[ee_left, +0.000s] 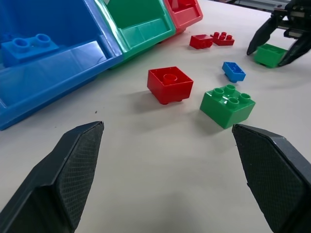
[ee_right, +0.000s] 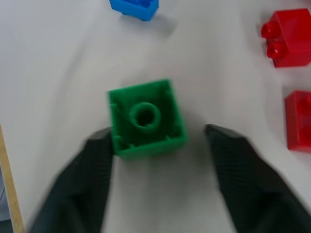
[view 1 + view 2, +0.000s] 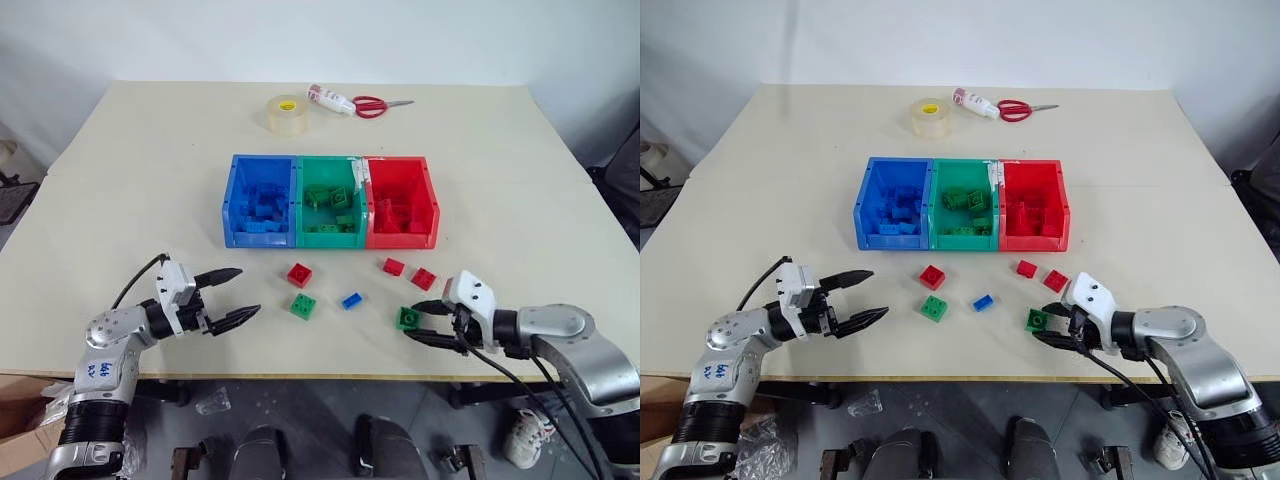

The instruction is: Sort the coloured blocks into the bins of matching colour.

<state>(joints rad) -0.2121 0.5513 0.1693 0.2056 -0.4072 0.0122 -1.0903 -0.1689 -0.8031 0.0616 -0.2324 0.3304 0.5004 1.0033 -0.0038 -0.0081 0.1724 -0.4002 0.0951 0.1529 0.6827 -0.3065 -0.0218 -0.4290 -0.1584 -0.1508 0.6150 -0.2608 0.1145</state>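
- Now the right gripper [image 3: 422,322] is reaching around a green block [image 3: 407,318] lying upside down on the table [image 3: 150,180], hollow side up, one finger touching its side and the other standing apart.
- So the jaws are straddling it but not yet pinching; the wrist view is blurred, so I'm hedging on whether that near finger is pressing or only brushing.
- To do this well, the fingers should be squaring up on two flat opposite walls before squeezing, so the block isn't twisting out.
- Just beyond the right gripper, two red blocks [image 3: 394,266] [image 3: 424,279] are sitting close together; the lift should be going straight up to avoid knocking them.
- Farther ahead, the green bin [image 3: 330,238] is waiting in the middle of the three bins [image 3: 330,200].
- Meanwhile the left gripper [image 3: 235,294] is hovering wide open and empty, with a red block [image 3: 299,274], another green block [image 3: 303,306] and a small blue block [image 3: 351,300] ahead of it.
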